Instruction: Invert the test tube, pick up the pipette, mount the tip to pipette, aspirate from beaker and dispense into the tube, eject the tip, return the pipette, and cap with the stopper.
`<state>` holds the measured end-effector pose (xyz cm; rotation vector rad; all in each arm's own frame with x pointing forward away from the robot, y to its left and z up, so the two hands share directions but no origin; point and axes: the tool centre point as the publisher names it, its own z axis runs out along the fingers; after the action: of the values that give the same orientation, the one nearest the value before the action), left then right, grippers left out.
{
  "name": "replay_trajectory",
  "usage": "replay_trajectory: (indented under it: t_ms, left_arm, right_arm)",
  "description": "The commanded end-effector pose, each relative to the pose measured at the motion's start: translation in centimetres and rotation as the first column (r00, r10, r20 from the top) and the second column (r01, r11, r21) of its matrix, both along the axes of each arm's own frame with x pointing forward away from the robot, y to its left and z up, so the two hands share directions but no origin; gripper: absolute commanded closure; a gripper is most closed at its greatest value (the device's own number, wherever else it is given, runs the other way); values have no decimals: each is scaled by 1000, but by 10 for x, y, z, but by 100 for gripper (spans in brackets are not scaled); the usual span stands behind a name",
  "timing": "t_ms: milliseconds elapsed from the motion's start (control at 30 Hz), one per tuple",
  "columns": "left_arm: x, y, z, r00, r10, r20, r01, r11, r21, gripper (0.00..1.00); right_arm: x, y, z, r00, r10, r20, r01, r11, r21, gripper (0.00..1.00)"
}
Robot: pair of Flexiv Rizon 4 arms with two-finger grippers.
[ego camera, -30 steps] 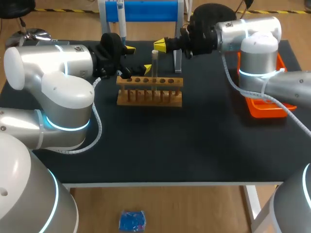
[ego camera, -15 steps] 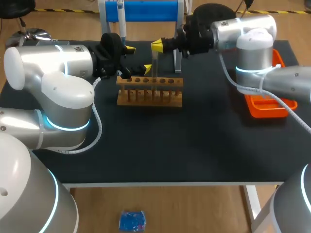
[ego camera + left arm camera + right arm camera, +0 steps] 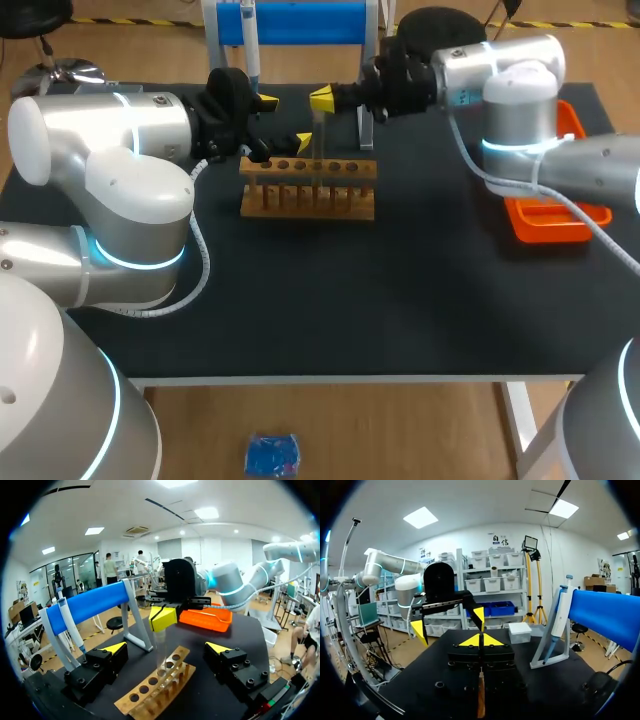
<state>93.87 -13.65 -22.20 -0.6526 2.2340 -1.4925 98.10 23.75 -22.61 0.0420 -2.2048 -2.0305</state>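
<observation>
Right claw is shut empty over the top of the test tube, with its 2 yellow tips closed together and pressing down on the glass. The tube stands upright with its lower end at a hole in the wooden rack. Whether it sits all the way down in the hole, I cannot tell. In the right wrist view the rack shows as a thin line running down from between the tips.

The left claw hangs just behind the rack's left end, spread wide and holding nothing. In its own view the tube stands between the 2 open fingers, and neither finger touches it.

I judge the task to be at step 1: the tube has been turned over and is being pushed down into the rack. Everything after that seems to be left. The pipette hangs untouched on the blue stand at the back of the worktop, with no tip mounted that I can make out. Nothing has been drawn up, dispensed or ejected. An orange tray sits well apart at the right. I cannot pick out a beaker, tips or a stopper in these views.
</observation>
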Motion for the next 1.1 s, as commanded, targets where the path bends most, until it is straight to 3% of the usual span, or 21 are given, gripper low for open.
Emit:
replay_trajectory:
  t_ms: [33, 400, 633, 667, 700, 767, 900, 1000, 1067, 1100]
  left_arm:
    - [1, -1, -1, 1000, 1, 2, -1, 1000, -2, 0]
    - [1, -1, -1, 1000, 1, 2, -1, 1000, -2, 0]
    - [1, -1, -1, 1000, 1, 2, -1, 1000, -2, 0]
    - [1, -1, -1, 1000, 1, 2, -1, 1000, -2, 0]
    - [1, -1, -1, 1000, 1, 2, -1, 1000, -2, 0]
    - [1, -1, -1, 1000, 1, 2, -1, 1000, -2, 0]
    - [1, -1, -1, 1000, 1, 2, -1, 1000, -2, 0]
    - [1, -1, -1, 1000, 1, 2, -1, 1000, -2, 0]
    - [1, -1, -1, 1000, 1, 2, -1, 1000, -2, 0]
    - [1, -1, -1, 1000, 1, 2, -1, 1000, -2, 0]
  right_arm:
    - [2, 1, -10, 1000, 3, -7, -3, 1000, -1, 100]
    - [-2, 3, -22, 1000, -2, -19, 2, 1000, -8, 100]
    - [-2, 0, 7, 1000, -11, 27, 11, 1000, 19, 100]
    - [-2, -1, 13, 999, -10, 36, 9, 1000, 21, 71]
    - [-3, -2, 19, 999, -8, 47, 7, 1000, 26, 25]
    - [-5, -4, 30, 998, -14, 66, 12, 1000, 26, 0]
    - [-7, -12, 48, 995, -40, 95, 40, 999, -1, 0]
    - [-9, -17, 55, 984, -68, 162, 92, 985, -148, 0]
    - [-12, -21, 57, 972, -86, 218, 144, 953, -266, 0]
    - [-14, -24, 60, 969, -88, 230, 151, 950, -274, 0]
